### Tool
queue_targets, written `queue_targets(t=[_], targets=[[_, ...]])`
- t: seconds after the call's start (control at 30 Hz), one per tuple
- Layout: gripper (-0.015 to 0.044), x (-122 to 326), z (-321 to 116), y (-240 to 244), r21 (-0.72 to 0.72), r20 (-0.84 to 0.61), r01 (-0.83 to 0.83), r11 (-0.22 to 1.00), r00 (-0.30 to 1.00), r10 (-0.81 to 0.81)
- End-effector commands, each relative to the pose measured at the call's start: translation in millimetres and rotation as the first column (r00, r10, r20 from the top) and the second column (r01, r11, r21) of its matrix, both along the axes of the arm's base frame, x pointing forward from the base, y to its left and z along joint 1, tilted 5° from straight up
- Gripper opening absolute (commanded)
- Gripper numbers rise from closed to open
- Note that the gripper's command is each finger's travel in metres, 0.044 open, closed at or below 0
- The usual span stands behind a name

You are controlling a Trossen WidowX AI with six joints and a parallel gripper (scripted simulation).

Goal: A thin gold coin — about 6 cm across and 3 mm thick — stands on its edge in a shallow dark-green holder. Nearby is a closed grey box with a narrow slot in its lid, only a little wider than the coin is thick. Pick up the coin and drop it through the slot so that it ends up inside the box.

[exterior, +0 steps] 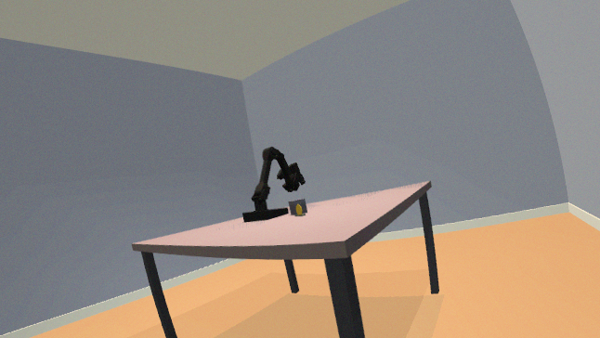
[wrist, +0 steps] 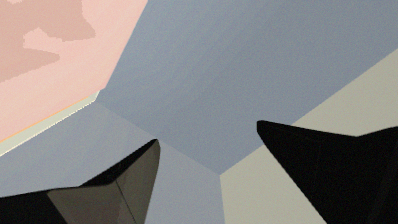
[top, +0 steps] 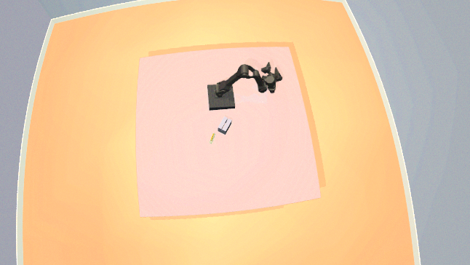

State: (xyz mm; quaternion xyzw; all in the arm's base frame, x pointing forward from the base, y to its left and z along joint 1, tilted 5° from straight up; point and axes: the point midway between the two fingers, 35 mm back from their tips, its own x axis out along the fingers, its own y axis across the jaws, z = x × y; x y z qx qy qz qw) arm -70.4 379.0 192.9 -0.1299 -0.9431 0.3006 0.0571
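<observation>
My claw [top: 272,70] hangs wide open and grips nothing, raised over the table [top: 225,175] well away from the coin [top: 212,137] (edge-on in its holder), which stands near the box [top: 225,125], just beyond my base [top: 221,102].

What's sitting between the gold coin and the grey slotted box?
Nothing: in the top view, only bare pink table separates gold coin from grey slotted box.
</observation>
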Motion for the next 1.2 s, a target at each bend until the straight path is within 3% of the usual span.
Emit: queue_targets(t=[0.0, 0.1, 0.27, 0.43, 0.6, 0.9, 1.07, 1.17], targets=[[0.0374, 1, 0, 1, -0.006, -0.003, 0.005, 1.0, 1.0, -0.005], [0.0295, 18, 1, 11, -0.102, -0.04, 0.071, 0.992, 0.996, -0.076], [0.0164, 89, -2, 41, -0.448, -0.146, 0.264, 0.854, 0.921, -0.361], [0.0161, 172, -8, 55, -0.733, -0.19, 0.336, 0.592, 0.734, -0.652], [0.0161, 253, -18, 48, -0.912, -0.165, 0.262, 0.317, 0.473, -0.865], [0.0161, 384, -36, -16, -0.998, -0.023, -0.051, 0.026, -0.05, -0.998], [0.0161, 437, -49, -69, -0.955, 0.106, -0.298, -0.009, -0.311, -0.945], [0.0161, 466, -59, -112, -0.879, 0.222, -0.476, 0.032, -0.467, -0.856]])
